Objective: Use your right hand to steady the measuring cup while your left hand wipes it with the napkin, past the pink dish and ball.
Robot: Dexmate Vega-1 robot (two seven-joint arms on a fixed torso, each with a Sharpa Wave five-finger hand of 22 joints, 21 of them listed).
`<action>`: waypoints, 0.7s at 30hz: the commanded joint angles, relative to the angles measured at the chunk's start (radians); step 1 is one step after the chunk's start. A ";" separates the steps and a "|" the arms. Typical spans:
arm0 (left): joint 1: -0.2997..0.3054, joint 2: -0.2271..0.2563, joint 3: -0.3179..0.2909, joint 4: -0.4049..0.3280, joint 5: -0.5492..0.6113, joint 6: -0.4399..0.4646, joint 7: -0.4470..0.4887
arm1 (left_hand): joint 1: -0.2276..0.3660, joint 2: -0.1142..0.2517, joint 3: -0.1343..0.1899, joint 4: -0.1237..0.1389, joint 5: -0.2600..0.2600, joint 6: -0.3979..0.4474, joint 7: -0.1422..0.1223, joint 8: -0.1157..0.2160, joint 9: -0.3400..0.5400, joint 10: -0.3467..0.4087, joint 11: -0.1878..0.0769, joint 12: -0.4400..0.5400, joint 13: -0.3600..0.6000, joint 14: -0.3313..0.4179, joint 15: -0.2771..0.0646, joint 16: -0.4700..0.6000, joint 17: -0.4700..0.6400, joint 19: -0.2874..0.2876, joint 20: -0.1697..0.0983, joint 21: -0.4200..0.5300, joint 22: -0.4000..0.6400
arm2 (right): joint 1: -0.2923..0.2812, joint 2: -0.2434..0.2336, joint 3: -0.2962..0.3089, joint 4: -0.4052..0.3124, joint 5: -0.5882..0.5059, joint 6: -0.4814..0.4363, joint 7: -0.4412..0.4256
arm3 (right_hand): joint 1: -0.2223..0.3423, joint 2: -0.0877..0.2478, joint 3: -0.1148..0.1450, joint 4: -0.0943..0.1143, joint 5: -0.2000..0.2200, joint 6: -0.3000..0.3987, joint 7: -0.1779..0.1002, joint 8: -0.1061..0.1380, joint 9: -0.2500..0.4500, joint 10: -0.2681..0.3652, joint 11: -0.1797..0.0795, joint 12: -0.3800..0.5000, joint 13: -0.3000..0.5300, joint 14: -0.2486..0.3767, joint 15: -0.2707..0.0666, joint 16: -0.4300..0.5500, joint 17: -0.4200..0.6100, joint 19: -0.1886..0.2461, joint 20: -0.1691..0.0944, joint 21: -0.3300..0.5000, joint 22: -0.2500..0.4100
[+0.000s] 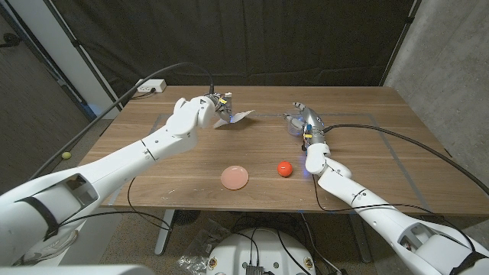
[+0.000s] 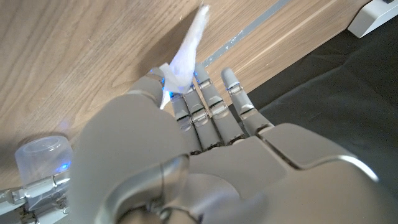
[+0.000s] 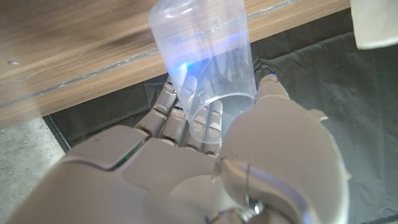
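Note:
My right hand [image 1: 306,122] grips a clear plastic measuring cup [image 1: 294,122] at the back right of the table; the right wrist view shows the cup [image 3: 205,62] held between thumb and fingers [image 3: 186,118] of that hand [image 3: 205,162]. At the back centre-left my left hand [image 1: 208,107] pinches a white napkin [image 1: 237,117], whose loose end hangs toward the table. In the left wrist view the napkin [image 2: 186,56] sticks out from the fingers [image 2: 211,106], with the cup [image 2: 40,158] off to one side. The pink dish [image 1: 234,177] and the red ball [image 1: 284,169] lie nearer the front.
A white power strip [image 1: 151,87] lies at the table's back left corner with a cable running off it. Black cables cross the table's right side [image 1: 397,137]. A dark curtain hangs behind the wooden table [image 1: 176,164].

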 commanded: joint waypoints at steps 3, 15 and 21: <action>-0.023 -0.009 0.006 0.010 0.021 -0.001 -0.101 | -0.121 -0.045 -0.089 0.052 0.022 -0.296 -0.024 -0.029 -0.003 -0.324 0.054 -0.005 -0.067 -0.314 0.037 0.002 -0.097 -0.096 0.070 -0.089 0.002 | -0.004 -0.029 -0.006 -0.043 -0.002 -0.054 0.080 | -0.069 -0.033 -0.062 0.029 0.027 -0.081 0.033 -0.008 0.000 -0.081 0.023 -0.005 0.003 -0.083 -0.104 0.006 0.006 -0.096 0.045 -0.068 -0.084; 0.104 -0.005 -0.110 -0.037 -0.070 0.000 0.160 | -0.320 -0.057 -0.207 0.157 0.048 -0.592 -0.037 -0.030 -0.007 -0.616 0.093 0.001 -0.093 -0.549 0.119 0.005 -0.140 -0.193 0.104 -0.188 0.005 | -0.006 -0.062 -0.003 -0.064 0.020 -0.014 0.137 | -0.287 -0.108 -0.223 0.113 0.065 -0.294 0.078 -0.011 -0.006 -0.315 0.108 -0.010 0.003 -0.317 0.057 -0.002 -0.011 -0.305 0.255 -0.257 -0.113; 0.222 -0.025 -0.235 -0.044 -0.210 -0.078 0.438 | -0.351 -0.053 -0.223 0.171 0.050 -0.627 -0.043 -0.029 -0.007 -0.636 0.101 0.006 -0.094 -0.573 0.125 0.007 -0.142 -0.217 0.113 -0.206 0.005 | -0.006 -0.065 0.021 -0.037 0.084 0.101 0.163 | -0.388 -0.102 -0.265 0.143 0.071 -0.324 0.073 -0.006 -0.005 -0.338 0.117 -0.001 0.004 -0.351 0.078 0.004 -0.011 -0.324 0.256 -0.297 -0.111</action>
